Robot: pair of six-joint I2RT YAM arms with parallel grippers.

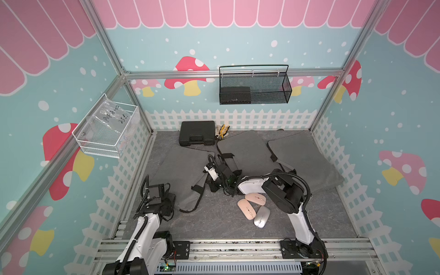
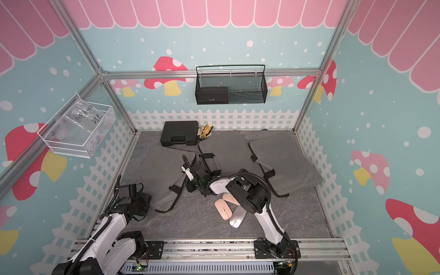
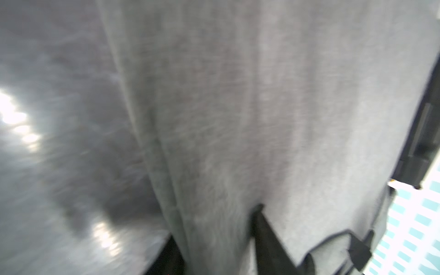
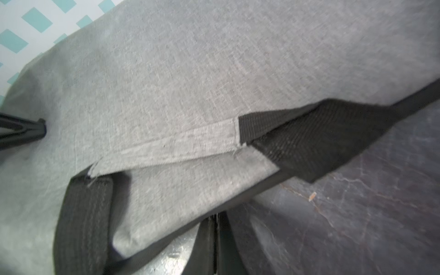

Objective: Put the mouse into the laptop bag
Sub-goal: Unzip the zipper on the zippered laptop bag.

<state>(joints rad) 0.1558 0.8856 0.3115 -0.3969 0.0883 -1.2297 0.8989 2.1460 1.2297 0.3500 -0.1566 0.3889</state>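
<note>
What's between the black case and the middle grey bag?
White-and-yellow gloves lie there, beside the black case and at the back corner of the middle grey bag; both top views show them.

**Open lane in front, clutter behind**

Bare worktop (image 1: pixel 214 221) lies open between the left arm (image 1: pixel 147 226) and three mice (image 1: pixel 246 209) huddled at front centre. The right arm (image 1: pixel 283 190) hangs over those mice. Three grey laptop bags (image 1: pixel 247 150) and a black case (image 1: pixel 197 133) crowd the middle and back; the right front corner is bare.
</note>
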